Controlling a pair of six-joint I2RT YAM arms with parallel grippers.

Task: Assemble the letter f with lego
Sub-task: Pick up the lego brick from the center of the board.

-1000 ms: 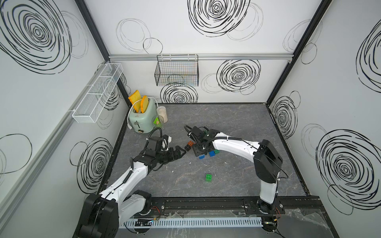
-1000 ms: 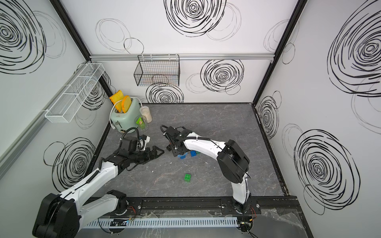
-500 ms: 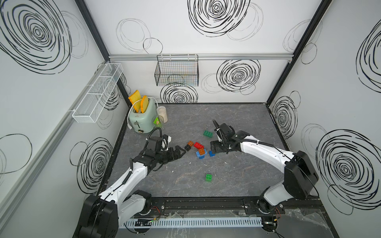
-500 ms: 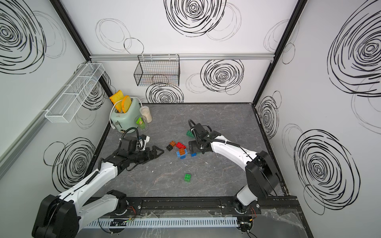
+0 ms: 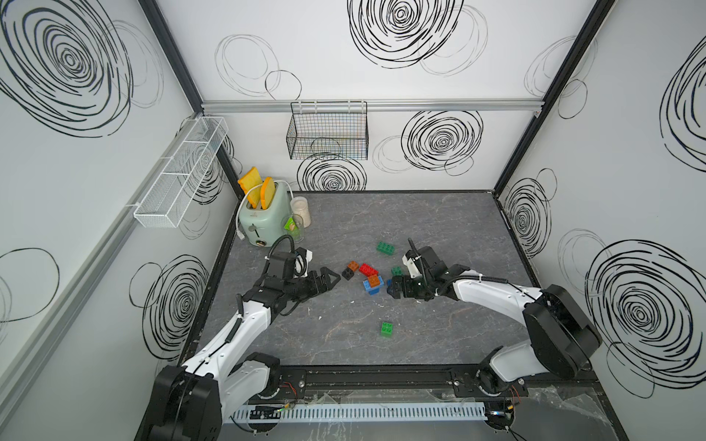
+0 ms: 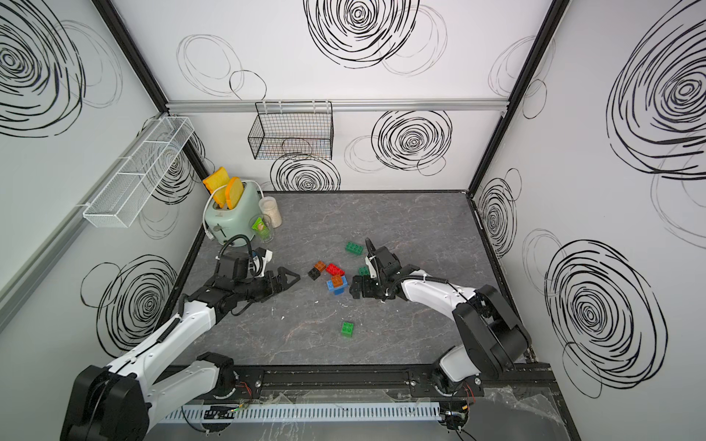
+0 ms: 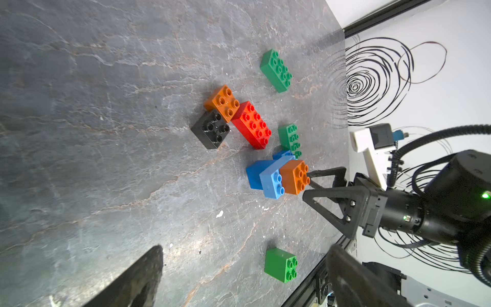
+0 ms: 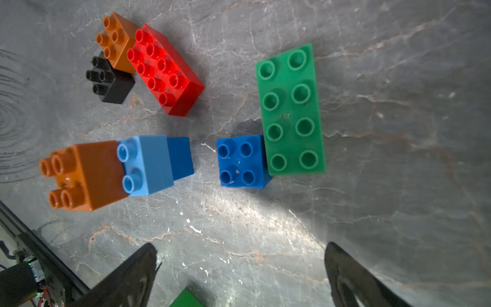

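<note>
Gaping empty on opposite sides of the upright blue-orange stack [image 5: 372, 283], left gripper [image 5: 331, 280] and right gripper [image 5: 390, 290] could shove it away by closing off-centre.

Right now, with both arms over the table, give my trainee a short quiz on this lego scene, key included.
1. True or false: the right gripper is holding a brick.
2. Which brick is pressed onto the studs of the light blue brick? A red, B orange, C black.
3. How many green bricks show in a top view?
Key: 1 false, its jaws stand open and empty. 2 B, the orange brick. 3 three.
</note>
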